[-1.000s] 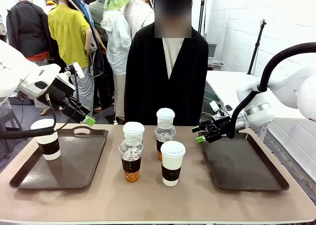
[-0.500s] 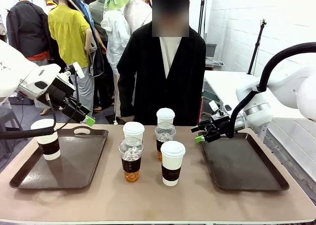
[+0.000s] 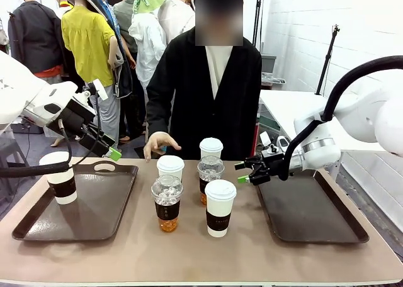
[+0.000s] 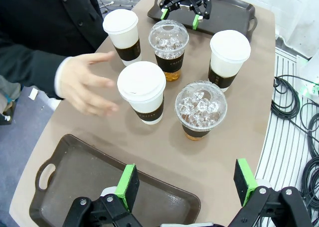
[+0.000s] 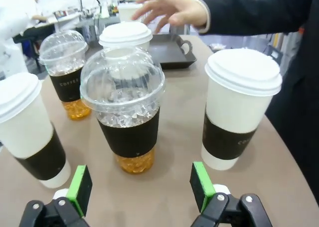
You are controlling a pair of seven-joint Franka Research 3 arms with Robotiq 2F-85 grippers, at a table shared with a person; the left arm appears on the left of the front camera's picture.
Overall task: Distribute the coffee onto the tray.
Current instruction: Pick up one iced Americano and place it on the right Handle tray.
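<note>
Right hand [image 5: 140, 187] open, iced cup [image 5: 123, 112] just ahead — left hand [image 4: 187, 184] open

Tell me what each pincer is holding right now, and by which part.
Nothing. The left pincer is open above the left tray; the right pincer is open facing an iced coffee cup, not touching it.

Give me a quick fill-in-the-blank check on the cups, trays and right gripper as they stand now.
1. The left tray carries ___ white-lidded cup.
2. Between it and the right tray stand ___ more cups.
3. Of those, ___ have clear dome lids.
4. The right gripper is ___, facing a dome-lidded cup.
Missing words: one; five; two; open.
</note>
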